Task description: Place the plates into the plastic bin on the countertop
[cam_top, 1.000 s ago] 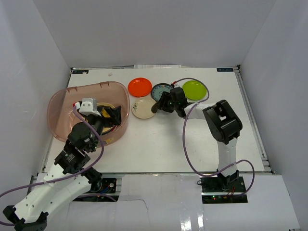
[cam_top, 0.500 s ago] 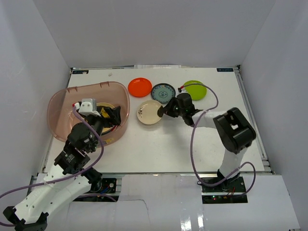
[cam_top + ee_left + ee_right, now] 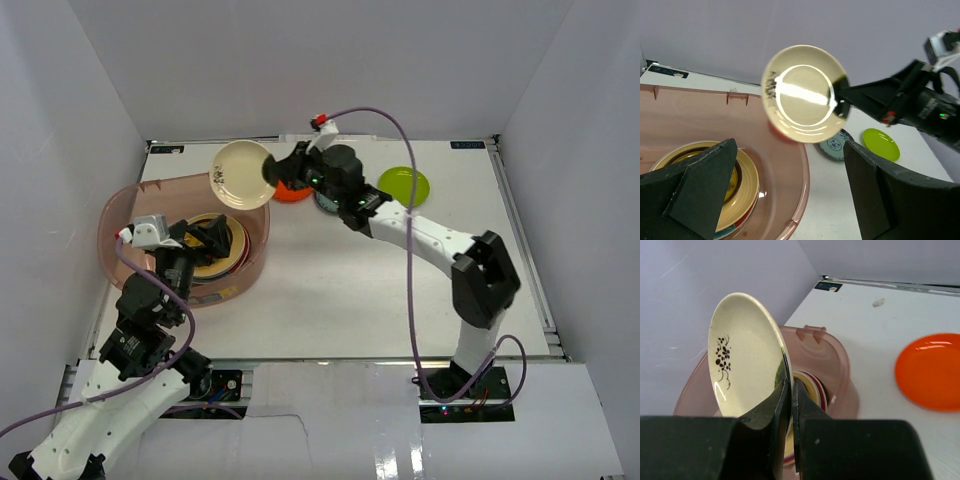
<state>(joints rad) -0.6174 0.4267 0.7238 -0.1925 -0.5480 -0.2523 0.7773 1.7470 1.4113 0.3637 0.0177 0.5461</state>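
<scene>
Cream plate held up by the plastic bin's (image 3: pixel 128 214) far rim.

Closest to me, the left gripper (image 3: pixel 207 238) hangs over the bin with its jaws spread wide and nothing in them. Under it a stack of plates (image 3: pixel 742 182) lies in the bin, a yellow-brown one on top. Beyond that, the right gripper (image 3: pixel 790 390) is clamped on the rim of the cream plate (image 3: pixel 238 174), which has a dark flower sprig and is tilted on edge in the air. Farther back on the countertop (image 3: pixel 350 290) lie an orange plate (image 3: pixel 932 370), a blue-patterned plate (image 3: pixel 836 146) and, to the right, a lime green plate (image 3: pixel 403 185).
</scene>
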